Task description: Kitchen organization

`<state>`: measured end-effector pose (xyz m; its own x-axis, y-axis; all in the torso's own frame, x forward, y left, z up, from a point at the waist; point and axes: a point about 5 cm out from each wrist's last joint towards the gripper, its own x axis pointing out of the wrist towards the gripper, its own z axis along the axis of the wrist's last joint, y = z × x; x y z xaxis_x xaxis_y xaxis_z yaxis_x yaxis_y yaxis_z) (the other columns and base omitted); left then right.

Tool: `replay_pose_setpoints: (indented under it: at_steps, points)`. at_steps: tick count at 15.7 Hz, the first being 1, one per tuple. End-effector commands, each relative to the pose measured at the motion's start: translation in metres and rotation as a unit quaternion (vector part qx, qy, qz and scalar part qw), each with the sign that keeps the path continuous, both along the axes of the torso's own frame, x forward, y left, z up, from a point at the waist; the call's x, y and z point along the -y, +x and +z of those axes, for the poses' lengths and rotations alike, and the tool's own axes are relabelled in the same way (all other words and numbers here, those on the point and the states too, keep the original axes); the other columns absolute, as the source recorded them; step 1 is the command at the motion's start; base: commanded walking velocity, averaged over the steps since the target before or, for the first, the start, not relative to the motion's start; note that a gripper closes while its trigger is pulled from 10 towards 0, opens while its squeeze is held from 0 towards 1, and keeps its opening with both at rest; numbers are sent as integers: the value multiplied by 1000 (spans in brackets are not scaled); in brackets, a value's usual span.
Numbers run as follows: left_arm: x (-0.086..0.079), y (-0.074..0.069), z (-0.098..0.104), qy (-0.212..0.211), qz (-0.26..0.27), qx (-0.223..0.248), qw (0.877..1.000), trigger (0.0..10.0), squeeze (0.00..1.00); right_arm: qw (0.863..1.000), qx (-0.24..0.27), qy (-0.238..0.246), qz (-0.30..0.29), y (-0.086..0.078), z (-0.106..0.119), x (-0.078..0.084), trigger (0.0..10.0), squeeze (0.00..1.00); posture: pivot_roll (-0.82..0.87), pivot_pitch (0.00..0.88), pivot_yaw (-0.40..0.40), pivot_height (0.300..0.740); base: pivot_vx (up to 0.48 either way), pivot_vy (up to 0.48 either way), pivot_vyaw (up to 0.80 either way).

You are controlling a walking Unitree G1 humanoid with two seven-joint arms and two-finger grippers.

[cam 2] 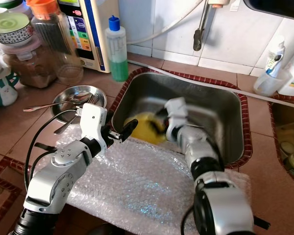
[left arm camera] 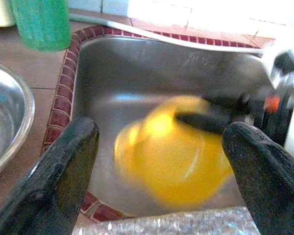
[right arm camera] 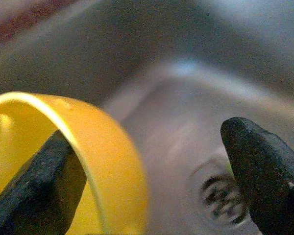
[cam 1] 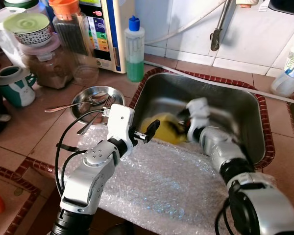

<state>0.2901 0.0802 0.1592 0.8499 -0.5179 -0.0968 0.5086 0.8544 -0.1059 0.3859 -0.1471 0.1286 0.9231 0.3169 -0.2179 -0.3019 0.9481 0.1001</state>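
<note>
Tools (cam 1: 146, 133) (right arm camera: 147, 171) two, yellow bowl (left arm camera: 174, 152) one.

A terracotta-tiled counter (cam 1: 49, 132) with a patterned dark-red border runs below a wall of white tiles (cam 1: 264, 34). A sheet of bubble wrap (cam 1: 171, 186) covers the counter's near edge. Bright light, perhaps daylight, glares off the tiles and the wrap.

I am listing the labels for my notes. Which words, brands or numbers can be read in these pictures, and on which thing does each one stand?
None can be read for certain.
White appliance panel: coloured buttons with print, too small to read.
Green bottle: printed lines on its label, too blurred.
White bottle at the right: label too small.
Patterned bowl: decoration, no legible text.
</note>
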Motion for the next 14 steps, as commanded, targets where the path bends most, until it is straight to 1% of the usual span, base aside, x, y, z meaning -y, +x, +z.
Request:
replay_pose_setpoints:
  at_steps: [1,2,3,4,5,6,7,8,9,10,11,12,13,14]
  points:
    - [1,1,0,5,1,2,1000,10000,0,1000,16,-9,-10,3,8,7,10000,0,45,125,22,740,0,0,0]
    - [1,1,0,5,1,2,1000,10000,0,997,4,-65,33,0,2,5,10000,0,46,125,22,740,0,0,0]
    - [1,1,0,5,1,2,1000,10000,0,993,-4,-96,65,-3,-2,2,10000,0,45,125,22,740,0,0,0]
    - [1,1,0,5,2,2,1000,10000,0,993,-3,-98,68,-3,-1,2,10000,0,44,126,21,740,0,0,0]
    - [1,1,0,6,2,2,1000,10000,0,996,38,-83,20,2,12,8,10000,0,43,126,20,740,0,0,0]
    - [1,1,0,5,2,2,1000,10000,0,995,26,-88,-49,7,15,21,10000,0,44,125,20,740,0,0,0]
    - [1,1,0,5,2,2,1000,10000,0,981,9,-194,22,3,5,17,10000,0,43,125,22,740,0,0,0]
    - [2,1,0,5,2,2,1000,10000,0,974,11,-212,86,-1,3,7,10000,0,43,125,22,740,0,0,0]
    - [2,1,0,5,1,2,1000,10000,0,987,31,-150,45,5,18,9,10000,0,42,124,21,740,0,0,0]
    - [2,1,0,5,1,2,1000,10000,0,986,34,-154,47,5,19,9,10000,0,42,124,21,740,0,0,0]
    - [1,1,0,6,3,2,1000,10000,0,985,29,-139,95,2,16,2,10000,0,45,124,20,740,0,0,0]
    - [1,2,0,6,3,3,1000,10000,0,983,41,-146,107,0,17,-1,10000,0,44,123,19,740,0,0,0]
    - [0,2,1,6,8,6,1000,10000,0,985,54,-143,86,2,20,-2,10000,0,43,124,18,740,0,0,0]
    - [-2,4,2,9,21,13,1000,10000,0,986,79,-123,78,3,28,-4,10000,0,43,123,17,740,0,0,0]
